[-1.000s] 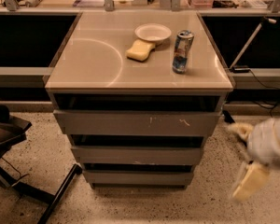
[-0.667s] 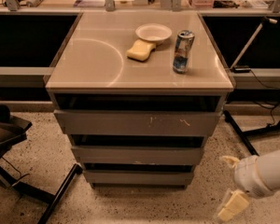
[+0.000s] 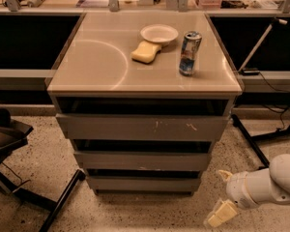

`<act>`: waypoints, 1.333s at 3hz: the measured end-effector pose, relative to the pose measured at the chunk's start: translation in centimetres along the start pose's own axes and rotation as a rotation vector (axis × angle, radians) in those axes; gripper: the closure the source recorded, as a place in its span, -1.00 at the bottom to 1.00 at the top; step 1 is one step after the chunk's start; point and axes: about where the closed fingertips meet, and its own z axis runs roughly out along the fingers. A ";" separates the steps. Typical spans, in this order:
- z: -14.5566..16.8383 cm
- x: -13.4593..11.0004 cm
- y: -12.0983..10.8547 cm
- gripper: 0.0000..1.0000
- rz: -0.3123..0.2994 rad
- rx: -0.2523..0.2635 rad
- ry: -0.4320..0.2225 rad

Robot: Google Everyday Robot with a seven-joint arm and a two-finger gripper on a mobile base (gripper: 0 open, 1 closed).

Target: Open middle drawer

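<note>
Compared with the earlier frames, the gripper (image 3: 223,195) is now lower and nearer to the cabinet (image 3: 53,88), and the drawer fronts do not change at all.

In the camera view, the middle drawer (image 3: 142,161) sits in the cabinet between the scratched top front (image 3: 142,128) and the bottom front (image 3: 142,183). It looks shut, with only a dark slot above its upper edge. The gripper hangs to the lower right of the cabinet, close to the floor and apart from every front. Its jaws stand spread and hold nothing. So I judge that the task is at its beginning: the approach is going on, there is no contact yet, and the whole pull is left.

The front is flat and has no handle, so the upper edge under the dark slot is probably the only place to hook. In front of the cabinet the floor is free, which gives room for the drawer to slide out. To the right of the cabinet a black stand leg (image 3: 251,141) crosses the floor behind the arm. To the lower left of the cabinet there is a black chair base (image 3: 58,208). On the surface of the cabinet stand a bowl (image 3: 159,33), a sponge (image 3: 146,52) and a can (image 3: 189,53); a hard pull may shake the can.
</note>
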 end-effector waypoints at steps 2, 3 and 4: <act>3.5 -5.7 -3.0 -1.00 -0.141 0.169 -0.021; 3.1 -6.4 -4.9 -1.00 -0.144 0.246 -0.043; 3.1 -6.4 -4.9 -1.00 -0.144 0.246 -0.043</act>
